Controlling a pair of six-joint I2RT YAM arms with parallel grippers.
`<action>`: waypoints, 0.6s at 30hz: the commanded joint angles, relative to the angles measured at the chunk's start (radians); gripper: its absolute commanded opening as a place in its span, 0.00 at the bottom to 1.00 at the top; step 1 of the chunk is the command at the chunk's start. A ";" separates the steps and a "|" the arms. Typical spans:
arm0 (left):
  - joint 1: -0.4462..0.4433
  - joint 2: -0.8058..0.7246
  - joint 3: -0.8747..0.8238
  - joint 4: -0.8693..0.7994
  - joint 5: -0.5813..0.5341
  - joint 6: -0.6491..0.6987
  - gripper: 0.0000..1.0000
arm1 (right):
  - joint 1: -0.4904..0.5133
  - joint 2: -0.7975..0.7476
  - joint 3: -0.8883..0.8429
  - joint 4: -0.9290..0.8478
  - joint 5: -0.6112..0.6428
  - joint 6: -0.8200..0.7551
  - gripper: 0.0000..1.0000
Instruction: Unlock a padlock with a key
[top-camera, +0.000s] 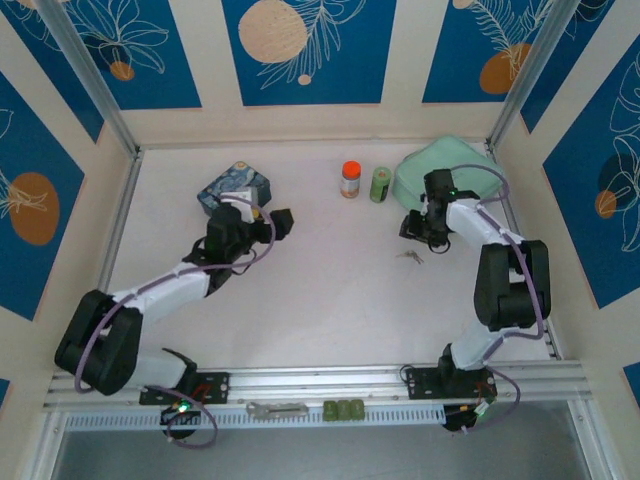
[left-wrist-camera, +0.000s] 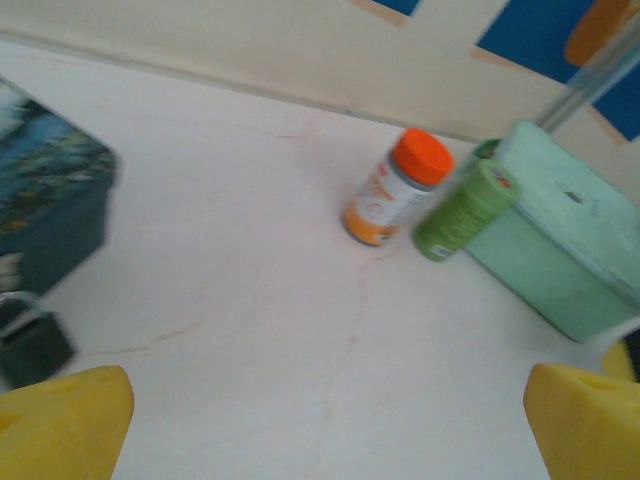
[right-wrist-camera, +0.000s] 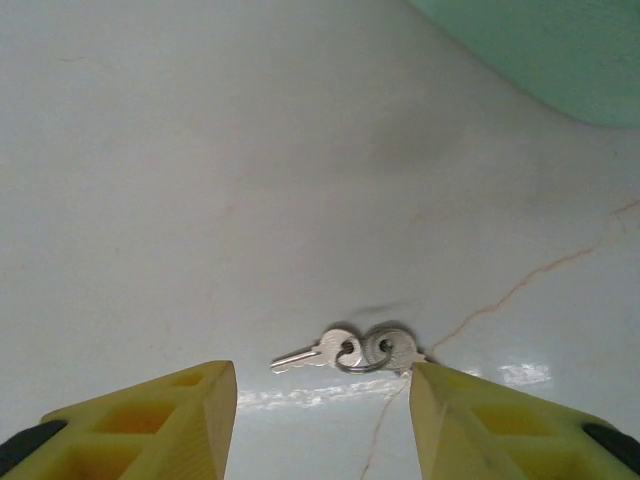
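Observation:
The key (right-wrist-camera: 312, 352) is a tiny silvery one lying flat on the pale table, joined by a ring to a second key (right-wrist-camera: 392, 350). My right gripper (right-wrist-camera: 320, 400) is open just above them, its yellow fingers on either side, and the right fingertip (right-wrist-camera: 425, 385) is at the second key's edge. From above, the key (top-camera: 410, 255) lies just below the right gripper (top-camera: 415, 228). A small dark squarish thing with a pale loop, blurred, looks like the padlock (left-wrist-camera: 32, 345); it sits beside the blue box. My left gripper (left-wrist-camera: 330, 405) is open and holds nothing.
The blue starry-painting box (top-camera: 235, 188) stands by the left gripper (top-camera: 278, 222). An orange-capped bottle (top-camera: 350, 180), a green bottle (top-camera: 380, 184) and a mint-green container (top-camera: 440, 170) stand at the back right. A grey flat tool (top-camera: 277, 408) lies on the front rail.

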 joint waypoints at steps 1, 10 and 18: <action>-0.033 0.054 0.058 0.033 0.045 -0.052 1.00 | 0.005 0.044 0.032 -0.015 -0.103 -0.016 0.50; -0.068 0.155 0.102 0.067 0.120 -0.108 1.00 | 0.011 0.113 0.029 -0.006 -0.111 -0.024 0.50; -0.068 0.121 0.083 0.040 0.084 -0.085 1.00 | 0.075 0.044 -0.073 -0.039 -0.085 -0.009 0.50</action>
